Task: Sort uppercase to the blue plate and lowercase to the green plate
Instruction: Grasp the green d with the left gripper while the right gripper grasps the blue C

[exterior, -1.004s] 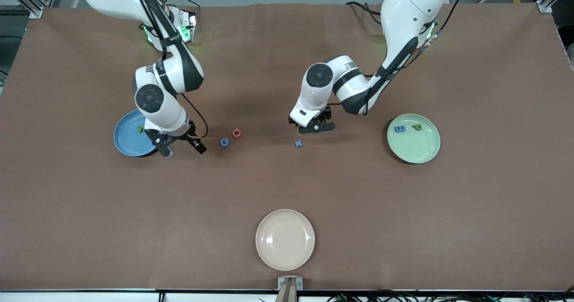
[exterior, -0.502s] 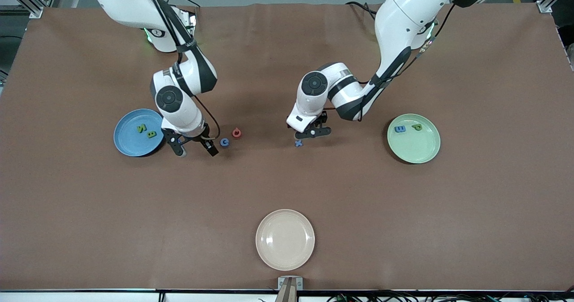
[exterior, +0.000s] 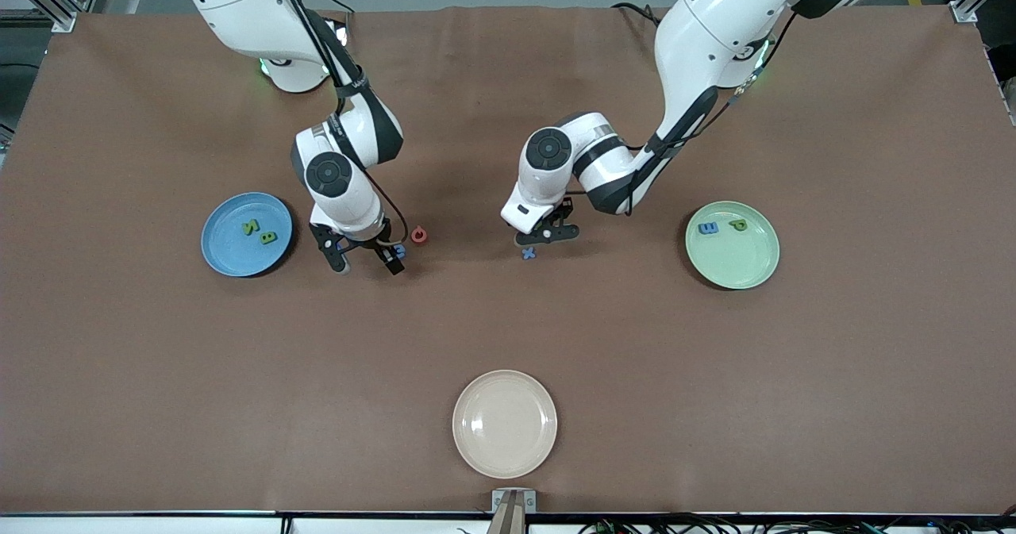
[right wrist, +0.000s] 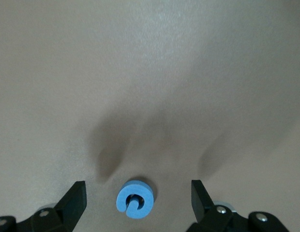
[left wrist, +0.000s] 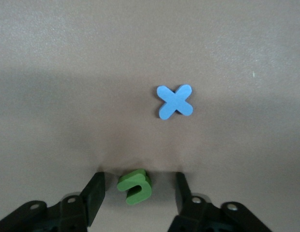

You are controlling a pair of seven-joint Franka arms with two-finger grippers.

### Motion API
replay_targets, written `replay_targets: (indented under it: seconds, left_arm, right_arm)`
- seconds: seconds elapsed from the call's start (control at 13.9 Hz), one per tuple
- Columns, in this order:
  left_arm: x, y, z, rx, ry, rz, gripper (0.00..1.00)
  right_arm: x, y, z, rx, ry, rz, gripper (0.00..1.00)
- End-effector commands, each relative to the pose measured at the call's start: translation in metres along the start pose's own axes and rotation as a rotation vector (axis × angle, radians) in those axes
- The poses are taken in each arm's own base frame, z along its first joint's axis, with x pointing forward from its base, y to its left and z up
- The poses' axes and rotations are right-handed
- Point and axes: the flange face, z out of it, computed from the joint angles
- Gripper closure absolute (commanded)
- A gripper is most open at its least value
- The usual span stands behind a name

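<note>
On the blue plate lie a green N and a green B. A blue m and a green p rest on the green plate. My right gripper is open, and the blue G lies between its wide-spread fingers. The red Q sits just beside it. My left gripper is low over the table and open, with a small green hooked letter between its fingers and a gap on each side. The blue x lies close by.
A cream plate stands near the table's front edge, in the middle. Brown cloth covers the whole table. Both arms reach down over the table's middle band, with the two loose uppercase letters and the x between them.
My right arm has swung from over the blue plate to the blue G. My left gripper has come down beside the x, and its fingers have narrowed around the green letter.
</note>
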Motion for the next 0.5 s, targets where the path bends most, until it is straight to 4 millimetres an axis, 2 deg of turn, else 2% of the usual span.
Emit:
replay_targets:
  seconds: [0.0, 0.22, 0.43]
  left_arm:
    - [0.0012, 0.0030, 0.0019, 0.015, 0.008, -0.005, 0.41]
    - [0.0007, 0.0014, 0.0036, 0.019, 0.006, -0.003, 0.55]
    - [0.0003, 0.0010, 0.0042, 0.020, 0.005, -0.002, 0.68]
  right_arm:
    - [-0.0018, -0.0040, 0.0046, 0.005, 0.001, 0.023, 0.13]
    - [-0.0024, -0.0039, 0.0080, 0.008, 0.000, 0.026, 0.27]
    - [-0.0072, -0.0061, 0.0110, 0.011, -0.016, 0.049, 0.31]
